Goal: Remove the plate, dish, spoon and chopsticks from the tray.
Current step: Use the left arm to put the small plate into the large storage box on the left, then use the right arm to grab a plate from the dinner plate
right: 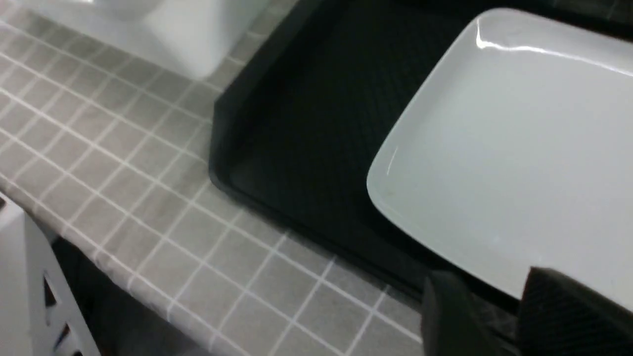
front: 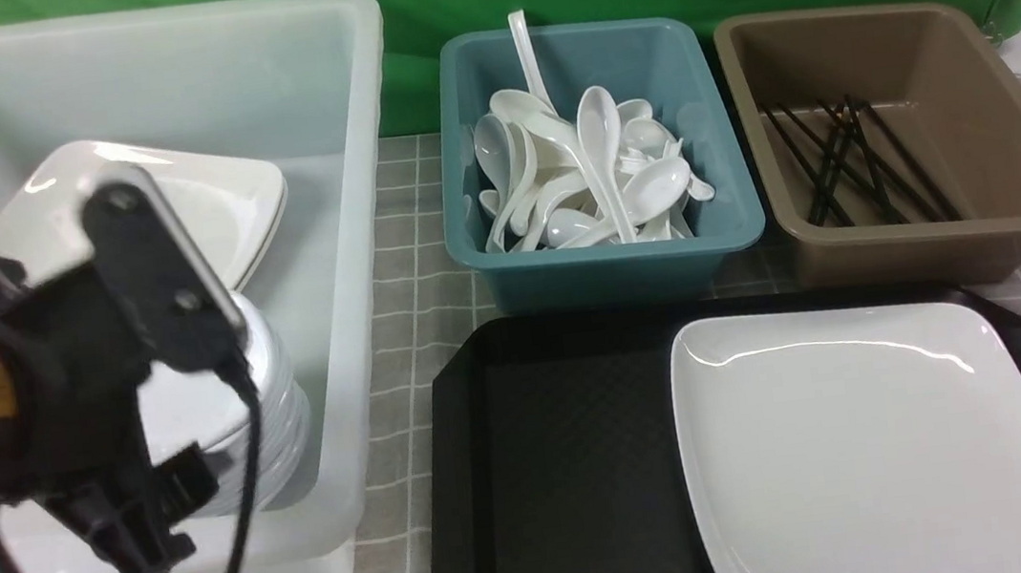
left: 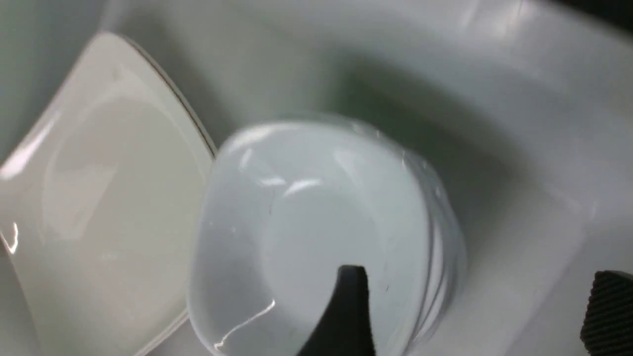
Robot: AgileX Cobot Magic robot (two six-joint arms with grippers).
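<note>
The left gripper [left: 479, 277] hangs inside the white tub [front: 352, 247] with its fingers spread wide and nothing between them. One finger is over the top dish [left: 316, 212] of a stack that stands beside the leaning square plates [front: 202, 197] (like kept with like, it seems). The plate [front: 874, 437] lies flat on the right half of the tray [front: 542, 475], the only thing on it, and the right gripper [right: 509, 296] is well above it, its jaws closing with nothing between them.

Left end effector [left: 478, 284] hovers, jaws spread wide.
</note>
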